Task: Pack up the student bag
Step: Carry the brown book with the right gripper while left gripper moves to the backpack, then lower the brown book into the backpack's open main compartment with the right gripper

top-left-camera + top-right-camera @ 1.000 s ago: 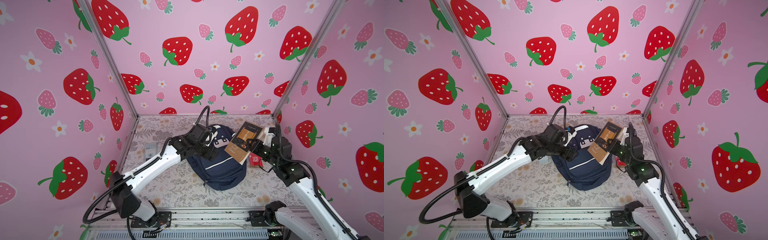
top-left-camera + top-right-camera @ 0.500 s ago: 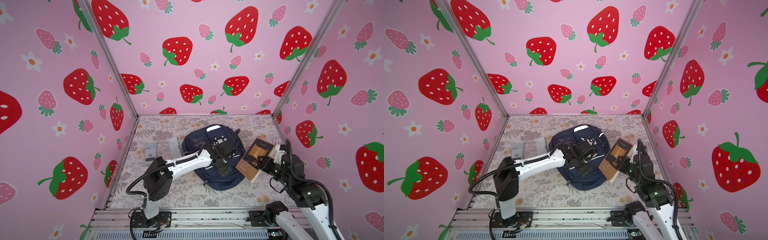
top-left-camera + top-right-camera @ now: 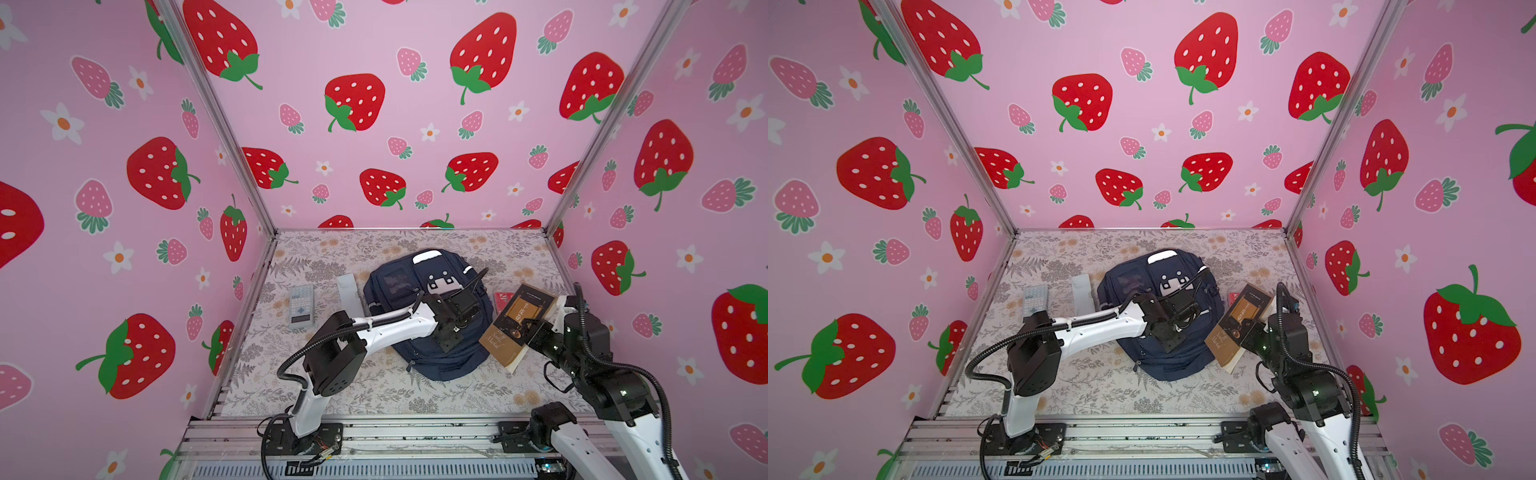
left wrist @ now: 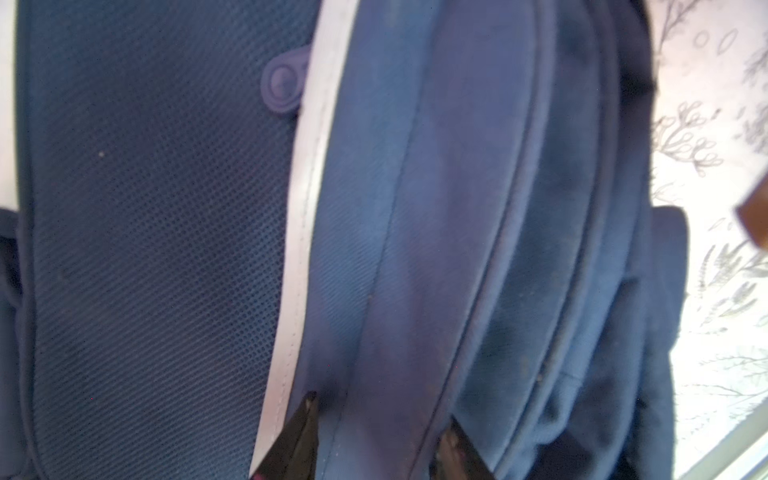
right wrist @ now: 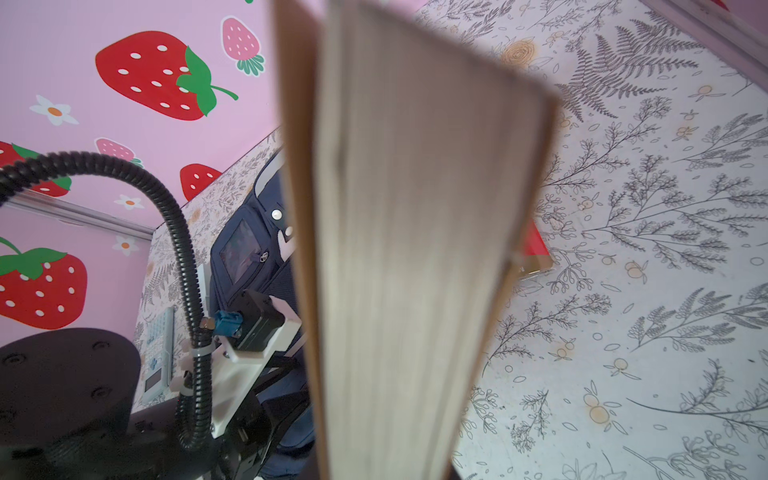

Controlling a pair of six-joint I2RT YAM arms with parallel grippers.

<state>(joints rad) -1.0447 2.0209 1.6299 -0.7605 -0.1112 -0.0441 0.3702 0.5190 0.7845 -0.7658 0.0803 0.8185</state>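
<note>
Fingers (image 4: 295,440) of left gripper (image 4: 376,446): standing partly apart, one on each side of a raised ridge of the bag (image 3: 390,291), tips touching the navy cloth just beside a silver stripe (image 4: 299,232). Whether they are pinching that ridge or only resting on it cannot be told. Right gripper (image 3: 527,329): pinching the book (image 3: 505,332) by one long edge, page edges facing the hand, cover tilting upward in both top views. Bag: lying front up on the table (image 3: 374,390) directly under the left fingers, just beside the book and the right fingers. No open mouth is showing, and the seams between the left fingers are looking shut. Red item (image 3: 500,299): lying between bag and book, partly under the book, near the right fingers. White item (image 3: 348,291): lying just beside the bag, on the side away from the right fingers; kind unclear. Calculator (image 3: 301,306): lying beyond the white item, well apart from both sets of fingers. Progress, as judged: early. Nothing is showing as packed; one item is being held and three are waiting on the table. Remaining: opening a compartment, which the left fingers are seemingly working toward, then loading book, red item, white item and calculator, and zipping up.
</note>
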